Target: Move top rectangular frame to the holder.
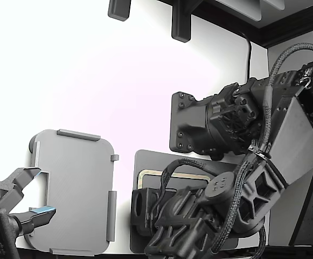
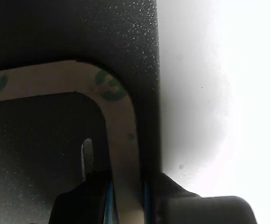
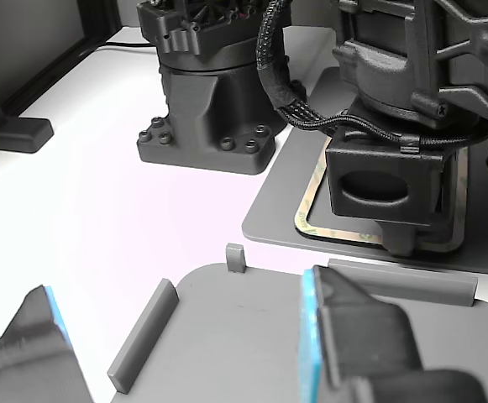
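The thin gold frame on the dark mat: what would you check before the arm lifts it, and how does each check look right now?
1. Gripper straddles the frame rail, one finger on each side: ok.
2. Fingers actually clamped on the rail: cannot tell; they sit close on both sides, but contact is unclear.
3. Frame lying flat on the dark mat: ok, it looks flat in the other view.
4. Holder free of parts: ok, its grey face is bare.
5. Second gripper clear of the holder: not ok, its open fingers reach over the holder's edge.
6. Only one frame being picked: cannot tell.
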Action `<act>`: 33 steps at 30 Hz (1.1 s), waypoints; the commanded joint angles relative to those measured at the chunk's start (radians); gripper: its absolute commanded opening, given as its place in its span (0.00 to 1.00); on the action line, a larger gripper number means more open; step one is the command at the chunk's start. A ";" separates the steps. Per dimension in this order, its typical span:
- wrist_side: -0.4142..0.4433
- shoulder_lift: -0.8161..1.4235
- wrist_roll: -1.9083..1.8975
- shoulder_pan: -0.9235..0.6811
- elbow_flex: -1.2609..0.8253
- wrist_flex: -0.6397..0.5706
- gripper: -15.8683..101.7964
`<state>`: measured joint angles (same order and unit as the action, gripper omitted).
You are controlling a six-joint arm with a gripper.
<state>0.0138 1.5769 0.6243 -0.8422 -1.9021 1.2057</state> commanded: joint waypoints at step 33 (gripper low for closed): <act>0.160 -0.048 -0.298 0.011 0.618 0.449 0.04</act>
<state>0.1503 1.4834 0.4080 -0.8422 -1.3146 1.6460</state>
